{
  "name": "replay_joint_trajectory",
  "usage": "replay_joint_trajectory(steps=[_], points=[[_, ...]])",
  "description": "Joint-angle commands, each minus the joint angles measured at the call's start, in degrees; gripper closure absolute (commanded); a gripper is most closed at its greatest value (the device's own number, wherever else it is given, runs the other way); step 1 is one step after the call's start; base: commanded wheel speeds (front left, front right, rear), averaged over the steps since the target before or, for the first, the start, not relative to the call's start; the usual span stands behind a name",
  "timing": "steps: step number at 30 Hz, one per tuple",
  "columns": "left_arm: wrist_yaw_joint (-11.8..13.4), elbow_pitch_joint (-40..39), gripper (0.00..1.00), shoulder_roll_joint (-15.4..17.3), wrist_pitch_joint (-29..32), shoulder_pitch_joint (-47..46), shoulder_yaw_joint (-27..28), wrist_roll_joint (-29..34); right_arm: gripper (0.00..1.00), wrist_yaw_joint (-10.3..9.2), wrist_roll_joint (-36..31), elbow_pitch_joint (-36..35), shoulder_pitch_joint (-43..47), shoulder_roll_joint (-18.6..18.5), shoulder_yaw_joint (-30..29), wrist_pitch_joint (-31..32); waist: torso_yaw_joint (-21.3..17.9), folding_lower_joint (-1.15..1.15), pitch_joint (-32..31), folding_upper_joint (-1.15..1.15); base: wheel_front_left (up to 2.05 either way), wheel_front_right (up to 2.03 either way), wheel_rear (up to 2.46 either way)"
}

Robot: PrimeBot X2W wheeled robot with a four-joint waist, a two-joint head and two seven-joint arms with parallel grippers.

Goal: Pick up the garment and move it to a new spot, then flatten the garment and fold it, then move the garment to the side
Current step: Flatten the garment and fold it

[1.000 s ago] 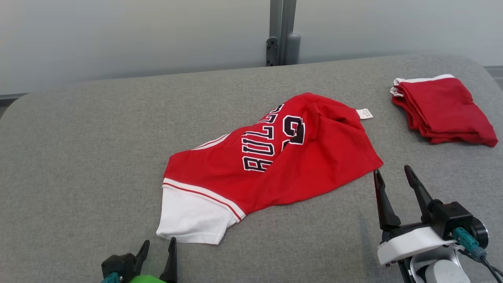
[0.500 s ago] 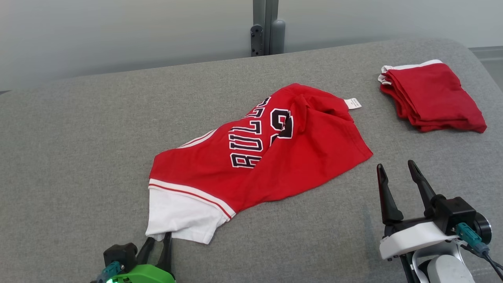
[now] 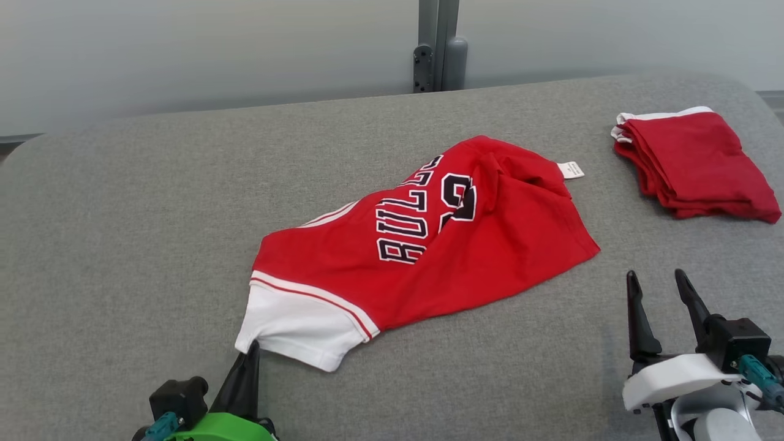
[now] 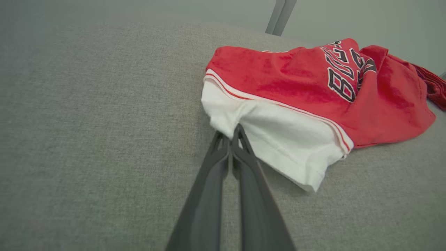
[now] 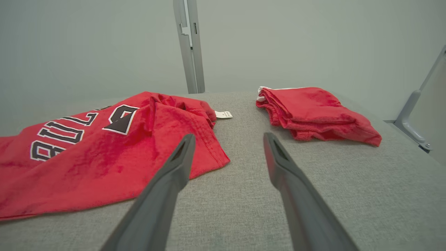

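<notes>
Left gripper [image 4: 231, 135] is clamped on the shirt's [image 3: 441, 257] white sleeve [image 4: 278, 139] corner at its tips; lift slowly, the bite looks thin. Right gripper [image 3: 654, 277] hangs jaws apart, hem [image 5: 209, 153] just ahead-left

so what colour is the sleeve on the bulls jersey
The sleeve is white, with a thin red stripe near its seam; clearest in the left wrist view.

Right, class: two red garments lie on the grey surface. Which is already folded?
The red garment on the robot's right, stacked in layers; the white-sleeved lettered garment lies rumpled.
</notes>
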Motion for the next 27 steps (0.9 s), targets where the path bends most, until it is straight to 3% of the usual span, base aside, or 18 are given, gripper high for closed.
replay_joint_trajectory(steps=[1,8,25,26,27], points=[[0.30,-1.67,1.00,0.08,-0.15,1.13,0.86,0.45,0.00,-0.09,-0.72,1.29,0.08,-0.10,-1.30,-0.17,1.54,0.00,-0.17,0.00,0.00,0.00,0.00],[1.52,-7.07,1.00,0.93,-0.16,3.38,2.35,1.30,0.00,-0.09,-2.90,9.03,-2.90,-0.09,-5.44,-0.17,4.77,0.00,0.16,0.00,0.00,0.00,0.00],[2.01,-8.48,1.00,0.29,-0.03,1.92,0.81,0.99,0.00,-0.09,-5.21,33.36,-15.50,-0.13,-4.06,5.01,7.96,0.00,1.27,0.00,0.00,0.00,0.00],[2.05,-8.45,1.00,0.27,-0.04,1.88,0.83,0.95,0.08,-0.09,-5.01,34.13,-16.00,-0.06,-3.65,5.03,7.96,0.00,1.25,0.00,0.00,0.00,0.00],[2.05,-8.45,1.00,0.27,-0.05,1.85,0.84,0.91,0.27,-0.09,-4.72,35.00,-16.40,-0.05,-3.21,5.30,7.92,0.00,1.24,0.00,0.00,0.00,0.00]])
